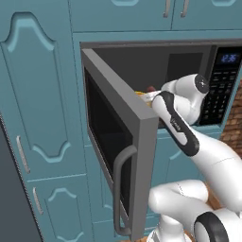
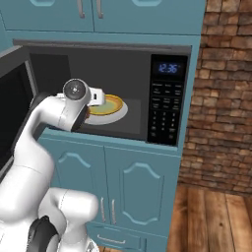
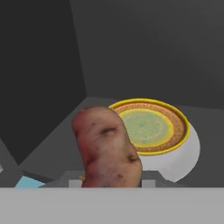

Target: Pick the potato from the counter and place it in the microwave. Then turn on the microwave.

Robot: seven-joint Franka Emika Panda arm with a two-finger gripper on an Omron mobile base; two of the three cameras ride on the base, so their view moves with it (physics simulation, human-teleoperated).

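Observation:
The potato, a tan-brown lump with dark spots, stands upright close to the camera in the hand view, and my gripper is shut on its lower part. It hangs inside the microwave, above the cavity floor and just in front of a yellow-rimmed plate. The microwave's door is swung wide open to the left, its curved handle facing me. My hand reaches into the left part of the cavity. A sliver of the potato peeks out past the door's edge.
The plate rests on a white turntable in the middle of the cavity. The keypad with its blue display sits on the right. Teal cabinets surround the oven; a brick wall stands to the right.

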